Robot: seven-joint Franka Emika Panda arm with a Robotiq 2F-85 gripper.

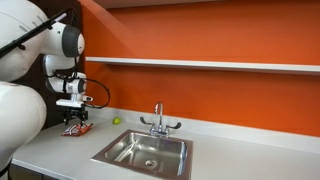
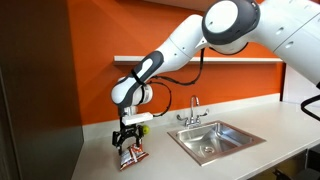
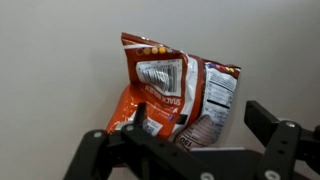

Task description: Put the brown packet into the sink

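Observation:
The brown packet [image 3: 170,85] is a crinkly reddish-brown snack bag with white label panels. It lies flat on the grey counter in both exterior views [image 1: 77,129] [image 2: 132,157], left of the sink. My gripper [image 3: 205,125] hangs just over it and is open. One finger is over the bag's lower part and the other is beside its edge. In both exterior views the gripper [image 1: 77,118] [image 2: 130,141] points straight down at the packet. The sink [image 1: 120,157] [image 2: 236,147] is a square steel basin with a central drain, set in the counter.
A chrome two-handled faucet [image 1: 158,122] [image 2: 192,112] stands behind the sink. A small yellow-green ball [image 1: 116,121] lies on the counter between the packet and the faucet. An orange wall with a white shelf [image 1: 200,64] runs along the back.

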